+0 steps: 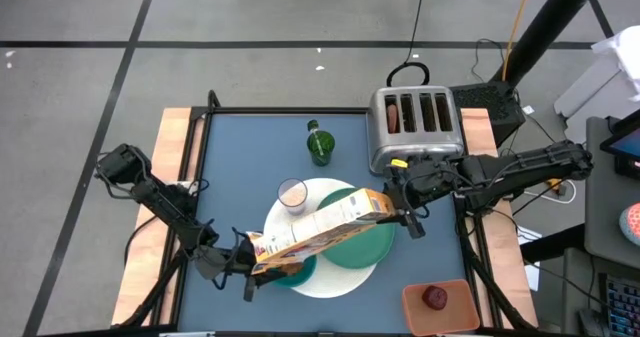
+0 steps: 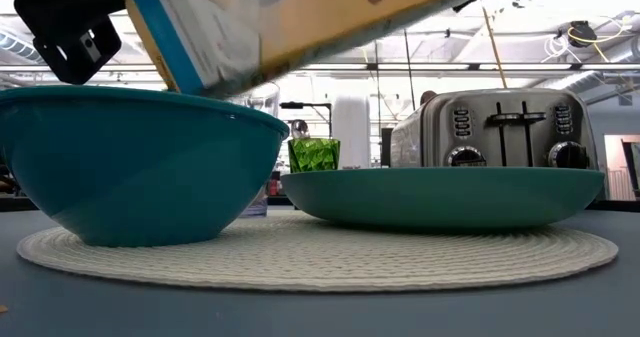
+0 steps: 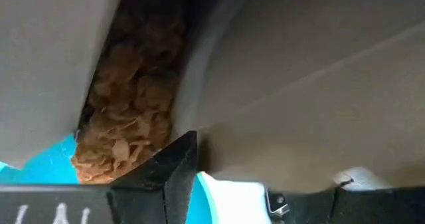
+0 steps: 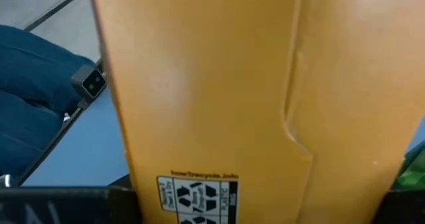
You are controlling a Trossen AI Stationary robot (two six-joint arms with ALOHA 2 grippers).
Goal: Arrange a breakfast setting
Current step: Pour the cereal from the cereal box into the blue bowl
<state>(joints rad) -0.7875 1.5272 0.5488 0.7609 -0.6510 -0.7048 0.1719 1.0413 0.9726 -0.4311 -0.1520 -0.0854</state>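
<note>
A yellow cereal box (image 1: 325, 232) hangs slanted between my two grippers, its open end low over the teal bowl (image 1: 300, 272). The bowl and the green plate (image 1: 365, 245) rest on the white round mat (image 1: 330, 280). My left gripper (image 1: 248, 267) is part open at the box's open end, where brown flakes (image 3: 133, 117) show inside. My right gripper (image 1: 400, 215) is shut on the box's closed end (image 4: 232, 84). The milk glass (image 1: 292, 193) stands on the mat's far edge, and the green cup (image 1: 320, 147) stands beyond it. The spoon stands in the green cup. My left gripper holds the cereal box at its open end (image 3: 226, 194), coming level from the table's left; the box hides which flap or wall the fingers have. That end hangs low, just over the bowl (image 2: 140, 157) and clear of it. My right gripper pinches the box's closed bottom end (image 4: 199, 197) between its two fingers, coming slanted down from the table's right. That end sits higher, above the plate (image 2: 440, 192), so the box slopes down toward the bowl.
The silver toaster (image 1: 415, 127) stands at the far right with something brown in one slot (image 1: 393, 115). An orange-brown tray (image 1: 415, 307) at the near right holds a red fruit (image 1: 435, 297). Blue cloth, perhaps a person's leg (image 4: 26, 84), shows beyond the table.
</note>
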